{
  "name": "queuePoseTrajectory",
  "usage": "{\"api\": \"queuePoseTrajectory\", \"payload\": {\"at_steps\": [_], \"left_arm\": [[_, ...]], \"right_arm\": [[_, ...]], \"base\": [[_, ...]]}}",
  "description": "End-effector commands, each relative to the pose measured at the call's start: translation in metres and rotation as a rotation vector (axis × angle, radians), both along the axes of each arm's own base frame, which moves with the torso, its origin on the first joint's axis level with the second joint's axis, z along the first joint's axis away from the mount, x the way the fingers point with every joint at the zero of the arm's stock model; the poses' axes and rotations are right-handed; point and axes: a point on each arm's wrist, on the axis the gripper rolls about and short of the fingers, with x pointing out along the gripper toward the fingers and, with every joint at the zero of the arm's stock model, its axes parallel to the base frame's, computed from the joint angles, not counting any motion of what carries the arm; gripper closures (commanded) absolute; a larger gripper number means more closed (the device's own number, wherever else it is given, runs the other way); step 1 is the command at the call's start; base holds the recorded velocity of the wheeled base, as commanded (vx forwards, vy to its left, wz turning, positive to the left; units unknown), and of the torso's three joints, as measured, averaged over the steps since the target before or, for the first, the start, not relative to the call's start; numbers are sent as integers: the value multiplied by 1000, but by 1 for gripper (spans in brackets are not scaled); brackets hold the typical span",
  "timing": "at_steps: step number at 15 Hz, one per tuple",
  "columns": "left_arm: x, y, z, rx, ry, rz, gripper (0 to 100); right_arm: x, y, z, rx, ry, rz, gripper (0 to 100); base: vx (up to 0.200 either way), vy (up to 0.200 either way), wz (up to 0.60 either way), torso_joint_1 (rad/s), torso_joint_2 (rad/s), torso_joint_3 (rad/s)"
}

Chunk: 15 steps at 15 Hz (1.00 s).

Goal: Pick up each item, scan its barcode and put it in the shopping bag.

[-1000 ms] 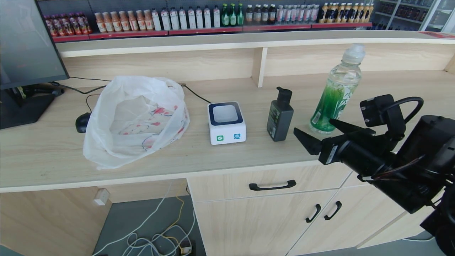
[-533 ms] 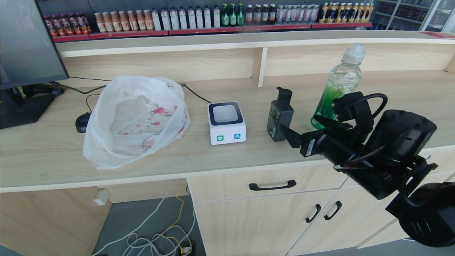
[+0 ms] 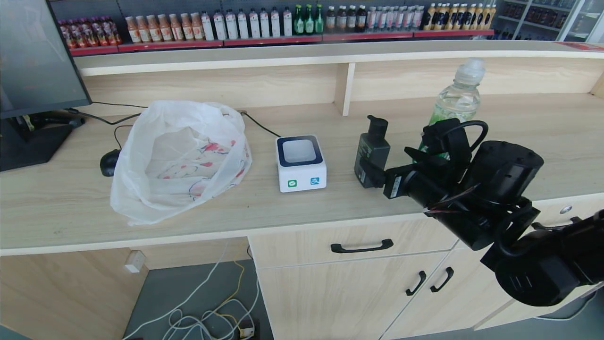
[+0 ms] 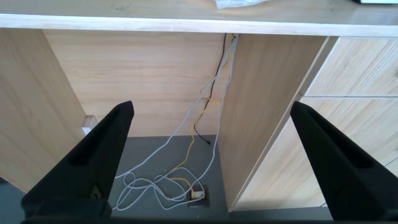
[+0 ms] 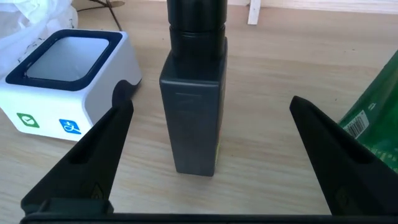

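Pump bottle [image 5: 193, 118] stands upright between the right hand's [image 5: 211, 106] spread fingers [image 5: 93, 155].

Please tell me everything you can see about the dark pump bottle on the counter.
The dark pump bottle is a grey-black, rectangular, plastic-looking body with a black pump head and a small side label. It stands upright on the wooden counter, between the white scanner and the green drink bottle. The right gripper has its open fingers on both sides, not touching it.
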Motion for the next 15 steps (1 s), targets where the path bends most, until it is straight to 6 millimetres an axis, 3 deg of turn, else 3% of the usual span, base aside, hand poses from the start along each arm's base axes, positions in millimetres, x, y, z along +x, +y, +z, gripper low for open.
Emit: {"api": "queuePoseTrajectory", "payload": {"at_steps": [1,5,15], "left_arm": [[0,0,0,0,0,1,0],[0,0,0,0,0,1,0],[0,0,0,0,0,1,0]], "right_arm": [[6,3,-6,-6,11,0,0],[28,10,-5,10,-20,-18,0],[50,21,-11,23,-46,-28,0]], "base": [[0,0,0,0,0,0],[0,0,0,0,0,0],[0,0,0,0,0,0]]}}
